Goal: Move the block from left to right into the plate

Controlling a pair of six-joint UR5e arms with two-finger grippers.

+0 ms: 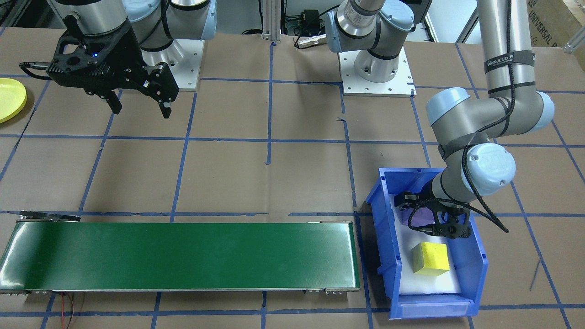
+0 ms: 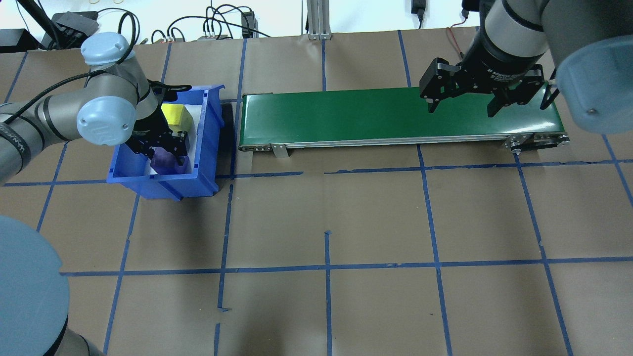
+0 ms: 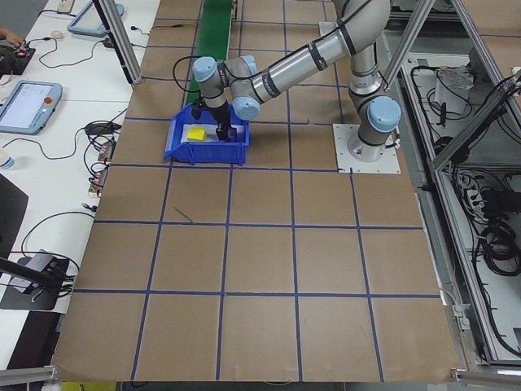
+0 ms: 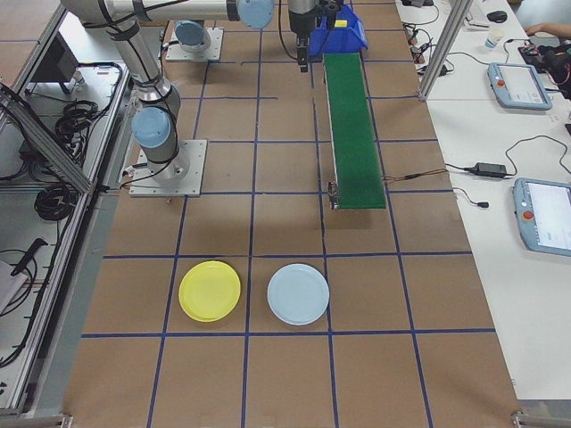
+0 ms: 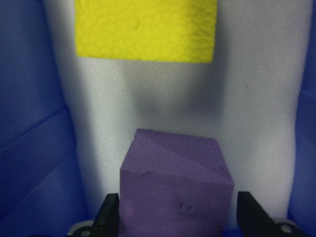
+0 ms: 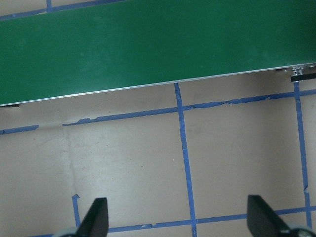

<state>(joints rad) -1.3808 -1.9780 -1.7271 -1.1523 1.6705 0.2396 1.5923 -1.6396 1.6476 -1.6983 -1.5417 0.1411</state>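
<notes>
Two robot arms worked at a brown paper-covered table (image 2: 376, 217) marked with a grid of blue tape. In the overhead view, the left gripper (image 2: 165, 148) reached down into a blue bin (image 2: 210, 128) at about nine o'clock on the table. Its fingers (image 5: 109, 215) stood either side of a purple foam block (image 5: 175, 190), which sat between them on the bin's white foam lining (image 5: 256, 98); the left wrist view showed the left finger against the block's side and a small gap at the right finger, so the jaws were narrowed around the block and not fully clamped. A yellow foam block (image 5: 145, 29) lay in the same bin at twelve o'clock from the purple one, well clear of it.

A long green conveyor belt (image 2: 346, 116) ran from just beside the bin toward three o'clock. The right gripper (image 2: 462, 104) hung in the air above the bare table beside the belt's middle, at about two o'clock in the overhead view, jaws spread wide and holding nothing.

The yellow plate (image 4: 210, 291) lay flat on the table beyond the belt's end, seen best from the exterior right view at about seven o'clock. A pale blue plate (image 4: 298, 293) lay just beside it, at its three o'clock, not touching it. Both plates held nothing.
</notes>
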